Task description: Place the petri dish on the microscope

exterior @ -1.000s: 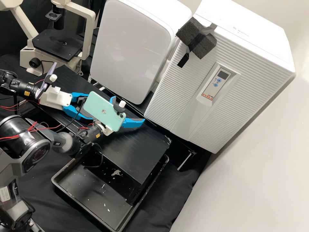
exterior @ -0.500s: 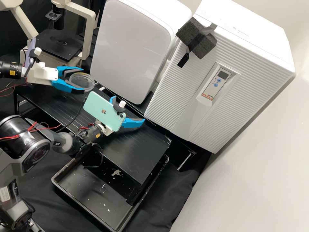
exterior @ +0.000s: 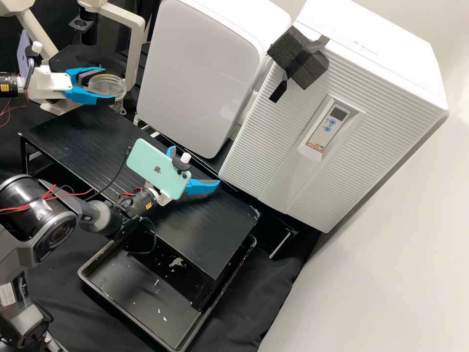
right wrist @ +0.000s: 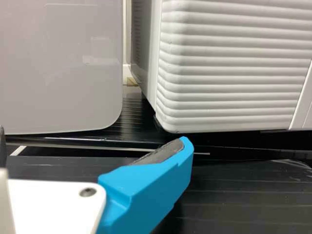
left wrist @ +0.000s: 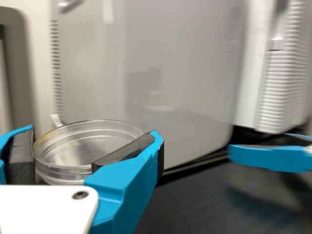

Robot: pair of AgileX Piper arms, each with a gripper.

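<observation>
There's a smooth cabinet [exterior: 200, 73] beside a ribbed cabinet [exterior: 264, 146] with foam [exterior: 312, 68] taped on, and a tray [exterior: 132, 288] partly under the desk [exterior: 200, 234].

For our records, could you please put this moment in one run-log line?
left blue-fingered gripper: closed on round clear petri dish | dish: raised near cream microscope, not placed | right blue-fingered gripper: open, empty

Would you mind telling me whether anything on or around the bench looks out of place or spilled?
Yes: the black tray in the high view has pale flecks and a larger pale patch inside, which look like debris or residue, though of what I cannot tell.
</observation>
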